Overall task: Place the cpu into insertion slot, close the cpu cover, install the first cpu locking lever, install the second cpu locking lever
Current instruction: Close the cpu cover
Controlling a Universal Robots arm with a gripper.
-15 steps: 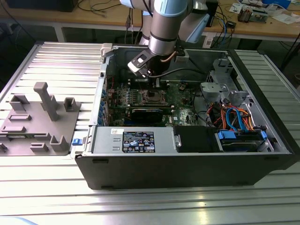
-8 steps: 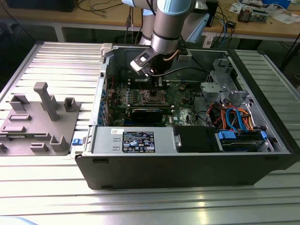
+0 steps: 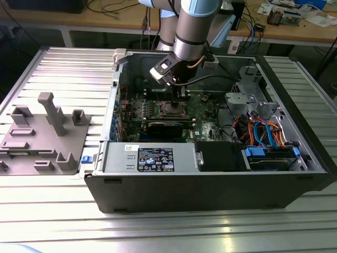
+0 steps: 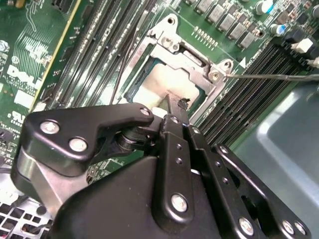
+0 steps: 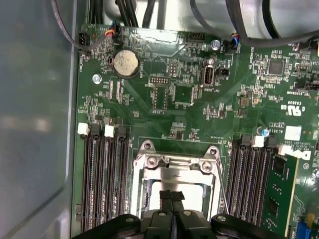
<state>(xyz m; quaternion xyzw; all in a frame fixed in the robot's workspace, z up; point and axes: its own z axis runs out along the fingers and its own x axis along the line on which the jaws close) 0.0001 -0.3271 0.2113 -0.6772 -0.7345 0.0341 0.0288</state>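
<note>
Hanging over the cpu (image 5: 194, 194), the pincer (image 5: 172, 195) is pinched together; white lettering marks the green motherboard (image 5: 149, 117).

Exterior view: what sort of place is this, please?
Probably a robotics lab or workshop. An open computer case lies on a ribbed metal table, a robot arm reaches into it, and wooden benches strewn with cables stand behind.

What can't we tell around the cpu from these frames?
- Claw tip touching cpu or not: second wrist view, the tip hides the contact.
- Cover's near edge: first wrist view, behind the claw.
- Lever end: second wrist view, cut off by the edge.
</note>
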